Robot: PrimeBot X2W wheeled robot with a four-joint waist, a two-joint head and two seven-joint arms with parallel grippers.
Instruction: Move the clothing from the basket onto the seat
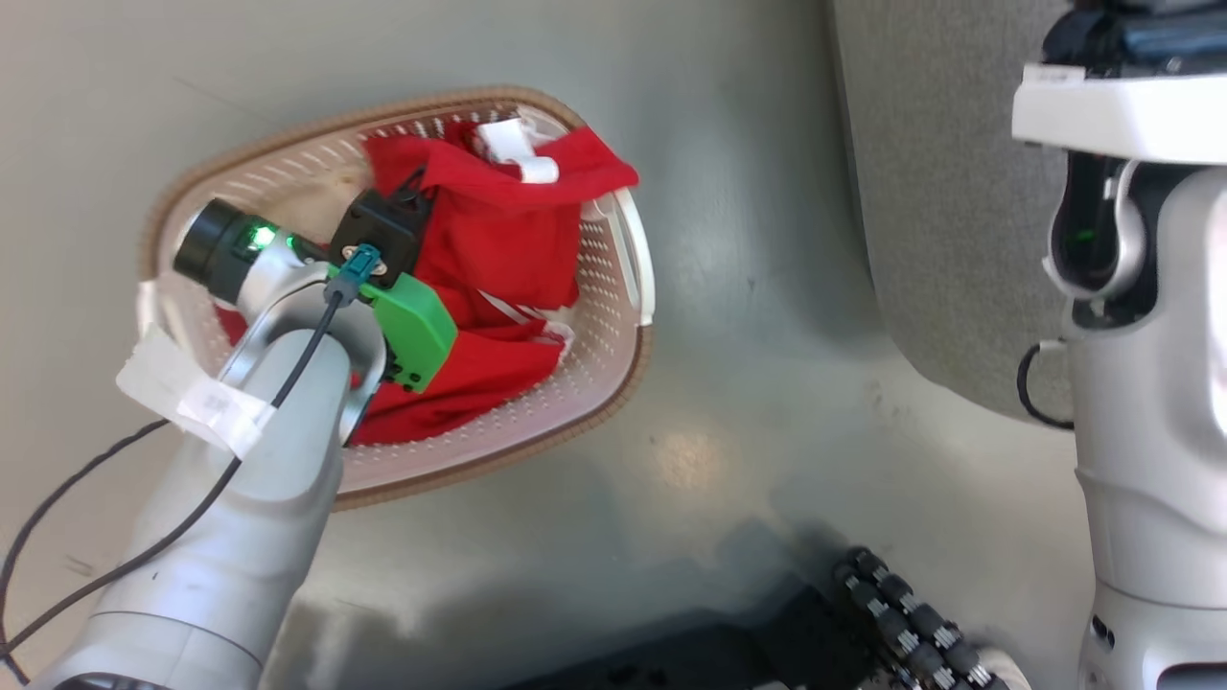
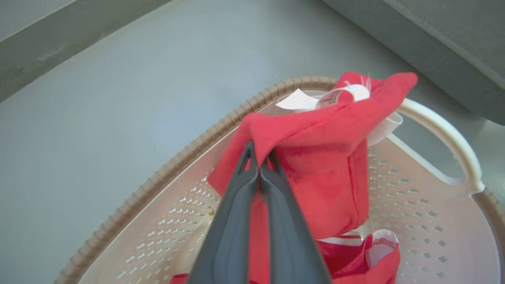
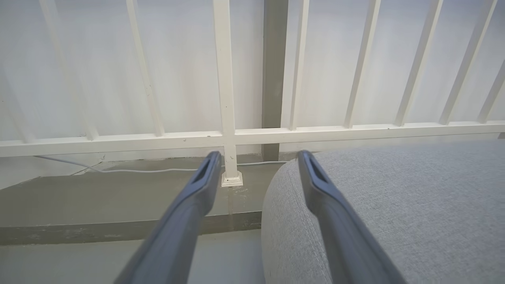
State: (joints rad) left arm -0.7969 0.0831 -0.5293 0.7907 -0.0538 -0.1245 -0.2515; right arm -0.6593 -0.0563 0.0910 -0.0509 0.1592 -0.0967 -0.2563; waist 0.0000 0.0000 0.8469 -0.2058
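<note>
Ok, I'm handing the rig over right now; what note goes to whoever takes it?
Left gripper: shut on a fold of the clothing, in the basket.
Right gripper: open, holding nothing, near the edge of the seat.
Done: the grasp only; every red piece in view lies in the basket.
Left: lift, carry to the seat, release, then return for the rest.

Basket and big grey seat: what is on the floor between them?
Nothing. The head view shows bare grey floor between the basket and the seat.

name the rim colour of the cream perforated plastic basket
Brown rim, clearest in the left wrist view.
</note>
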